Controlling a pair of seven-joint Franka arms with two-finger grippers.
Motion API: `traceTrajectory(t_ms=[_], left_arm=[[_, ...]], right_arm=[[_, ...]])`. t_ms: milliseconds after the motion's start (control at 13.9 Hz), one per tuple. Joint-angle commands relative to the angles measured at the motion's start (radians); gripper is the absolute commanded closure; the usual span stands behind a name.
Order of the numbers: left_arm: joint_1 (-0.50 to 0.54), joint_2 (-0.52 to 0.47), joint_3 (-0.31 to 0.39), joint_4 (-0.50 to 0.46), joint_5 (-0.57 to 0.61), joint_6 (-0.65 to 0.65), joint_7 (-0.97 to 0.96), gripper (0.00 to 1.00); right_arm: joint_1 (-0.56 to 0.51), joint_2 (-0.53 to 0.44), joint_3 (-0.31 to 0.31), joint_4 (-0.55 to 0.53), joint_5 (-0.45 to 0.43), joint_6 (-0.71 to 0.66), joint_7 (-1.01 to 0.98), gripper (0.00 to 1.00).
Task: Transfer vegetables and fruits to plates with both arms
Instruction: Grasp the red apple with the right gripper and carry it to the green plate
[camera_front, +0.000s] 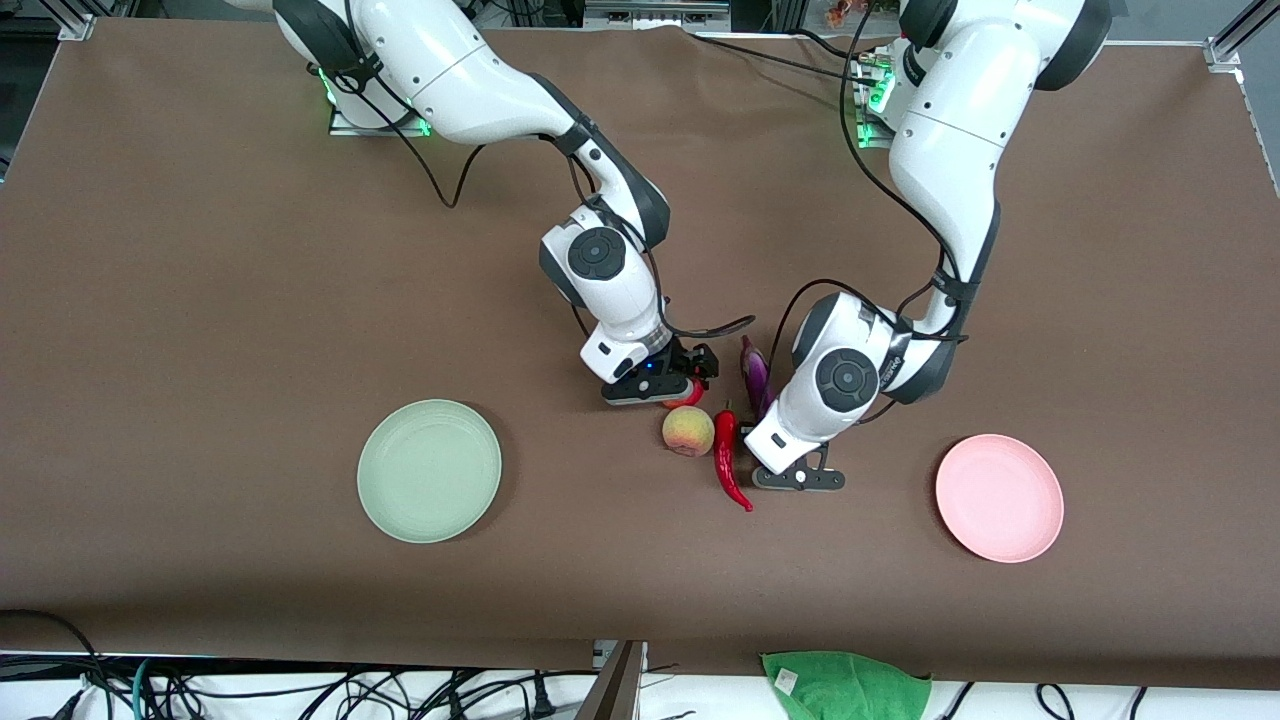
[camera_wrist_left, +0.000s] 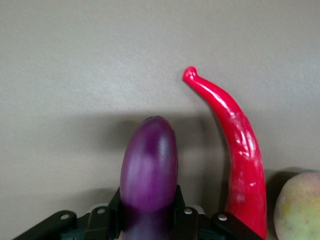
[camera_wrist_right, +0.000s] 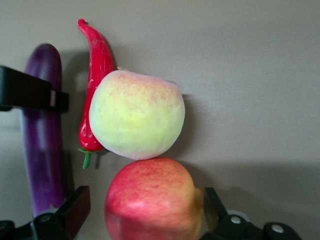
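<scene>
Fingers (camera_wrist_left: 187, 220) of the left gripper (camera_front: 770, 440) are closed around the long glossy purple eggplant (camera_wrist_left: 149, 170) on the table. The round red pomegranate-like fruit (camera_wrist_right: 152, 200) is flanked, seemingly untouched, by the right gripper (camera_front: 668, 385), with the yellowish-pink peach (camera_front: 688, 431) and curved red chili pepper (camera_front: 729, 460) beside.

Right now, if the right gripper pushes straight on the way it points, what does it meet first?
The round red fruit already sits between the right gripper fingers; going on, it would likely press down into the brown table.
</scene>
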Motion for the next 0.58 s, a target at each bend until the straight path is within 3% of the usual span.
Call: traceTrajectory(t_ms=[0,144,360,504], left_arm=[[0.037,-0.03,-0.001,0.012,-0.028,-0.028,0.053,0.9],[0.105,-0.054,-0.007,0.015,-0.034,-0.075,0.146,0.89],[0.201,-0.067,0.008,0.109,-0.019,-0.196,0.275,0.88],[0.26,-0.065,0.012,0.123,-0.019,-0.198,0.35,0.86]], right_arm=[[0.016,0.035,-0.01,0.037,0.0,0.024,0.013,0.0],[0.013,0.033,-0.012,0.036,-0.017,0.024,0.004,0.04],[0.004,0.029,-0.012,0.037,-0.038,0.024,-0.007,0.58],[0.001,0.021,-0.013,0.036,-0.038,0.019,-0.01,0.84]])
